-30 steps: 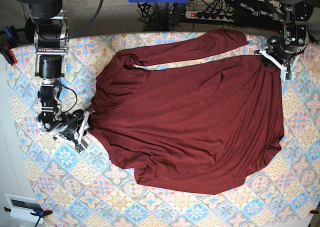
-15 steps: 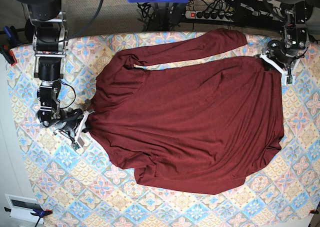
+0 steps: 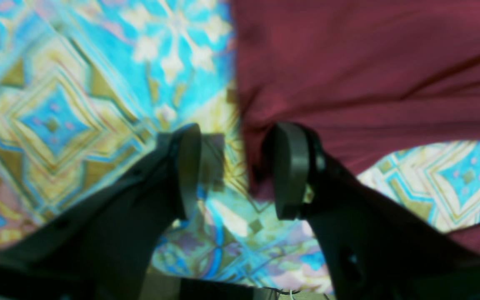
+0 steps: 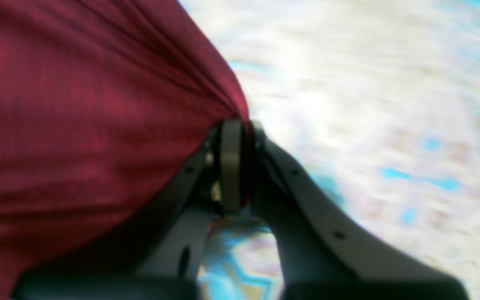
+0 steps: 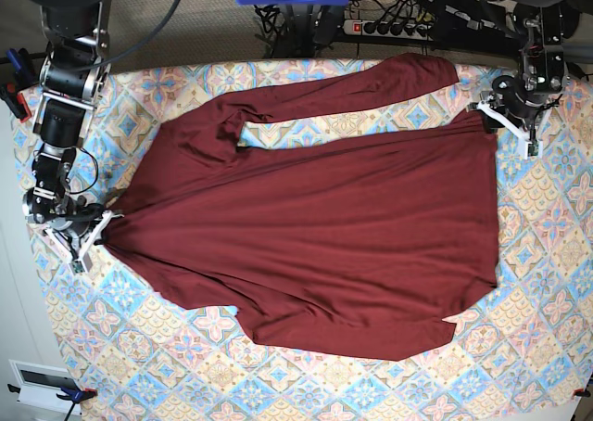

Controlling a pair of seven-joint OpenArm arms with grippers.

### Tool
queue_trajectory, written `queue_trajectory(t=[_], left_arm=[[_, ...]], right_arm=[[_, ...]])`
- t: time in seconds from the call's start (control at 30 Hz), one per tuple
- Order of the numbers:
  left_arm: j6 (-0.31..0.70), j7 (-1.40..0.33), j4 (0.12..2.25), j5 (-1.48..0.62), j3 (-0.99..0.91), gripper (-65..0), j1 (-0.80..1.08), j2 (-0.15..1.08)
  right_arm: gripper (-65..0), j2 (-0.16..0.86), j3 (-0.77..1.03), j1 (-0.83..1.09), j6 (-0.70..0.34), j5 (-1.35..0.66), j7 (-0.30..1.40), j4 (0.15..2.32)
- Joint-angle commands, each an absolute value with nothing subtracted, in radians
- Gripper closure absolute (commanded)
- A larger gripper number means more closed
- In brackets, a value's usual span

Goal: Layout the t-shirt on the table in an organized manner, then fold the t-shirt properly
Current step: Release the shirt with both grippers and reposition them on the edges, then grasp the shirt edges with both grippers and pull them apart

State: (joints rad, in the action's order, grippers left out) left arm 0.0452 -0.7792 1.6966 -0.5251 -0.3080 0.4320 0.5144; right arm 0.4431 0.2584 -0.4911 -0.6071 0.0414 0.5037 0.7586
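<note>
A dark maroon t-shirt (image 5: 315,236) is spread across the patterned worktop (image 5: 547,282), one sleeve laid toward the far edge. Its neck-side edge, on the base view's left, is pinched by the closed right claw (image 4: 236,166), apparently so the cloth is drawn taut. At the opposite corner the left claw (image 3: 231,171) is seen w/ jaws apart, fabric beside one pad (image 3: 290,166), nothing gripped.

A power strip (image 5: 394,27) and a cable (image 5: 287,18) lie at the front left.
</note>
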Motion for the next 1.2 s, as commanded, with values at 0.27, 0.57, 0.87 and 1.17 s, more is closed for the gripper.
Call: queue_trajectory(t=[0.27,0.57,0.87,1.17], left_arm=[[0.041,-0.765,1.713,-0.611,-0.318,-27.4,0.43,0.538],[0.044,-0.763,1.764,-0.814,-0.329,-27.5,0.463,0.547],[0.044,-0.825,1.687,-0.978,-0.363,-27.6,0.275,0.486],[0.039,-0.917,1.609,-0.977,-0.338,-27.5,0.2,0.423]], right_arm=[[0.0,0.492,0.303,-0.521,-0.538,0.048,0.45,0.776],[-13.3,0.492,0.302,-0.512,-0.538,0.05,0.46,0.874],[-13.3,0.487,0.302,-0.406,-0.538,0.05,0.473,0.998],[-13.3,0.487,0.302,-0.406,-0.538,0.05,0.473,1.0]])
